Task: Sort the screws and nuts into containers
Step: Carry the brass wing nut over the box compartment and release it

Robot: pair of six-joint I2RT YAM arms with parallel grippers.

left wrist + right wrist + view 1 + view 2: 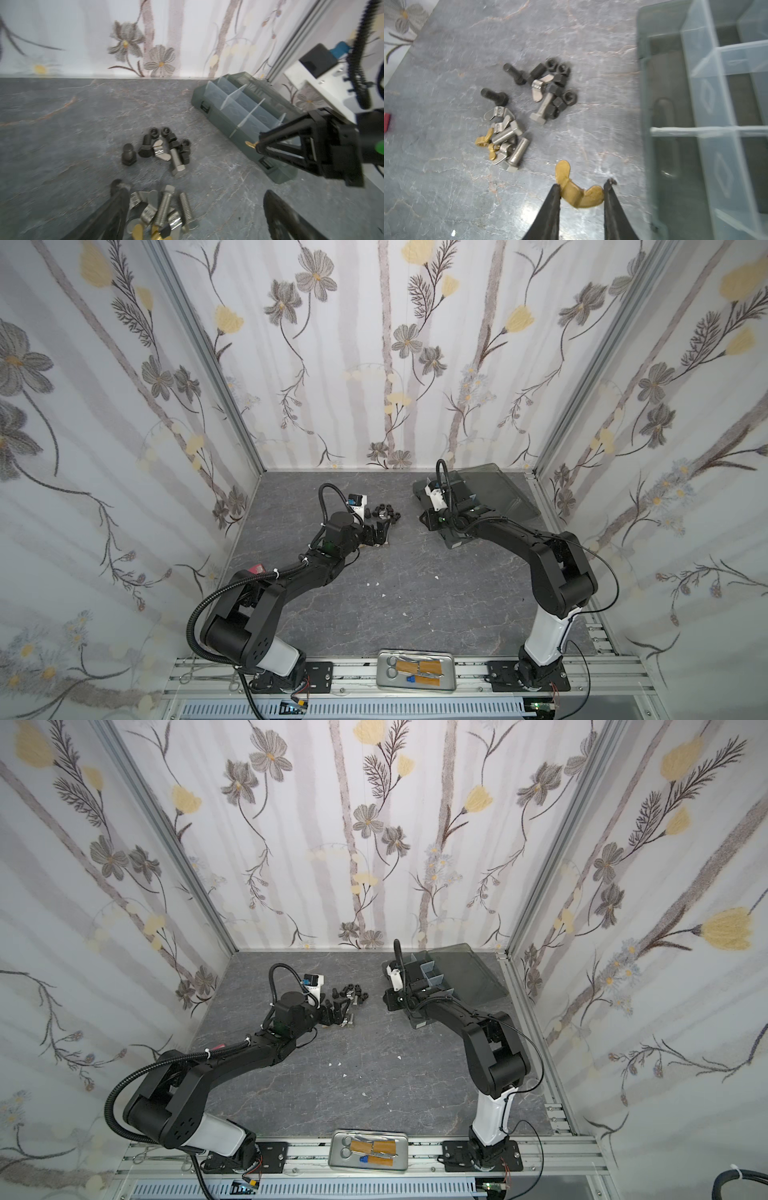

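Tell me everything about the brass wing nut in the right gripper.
The brass wing nut is small, gold-coloured metal, with two rounded wings curving from a central hub. The jaws of the right gripper clamp it across its width, one wing poking out past them. It seems held clear of the grey table, near the organizer box, touching only the jaws.

You're working in a robotics lab test cell: floral-printed panels (374,344) box in a grey marbled tabletop (415,580) from 9 through 12 to 3 o'clock, and aluminium extrusion rails (357,672) at 6 o'clock carry both arm bases (528,674).
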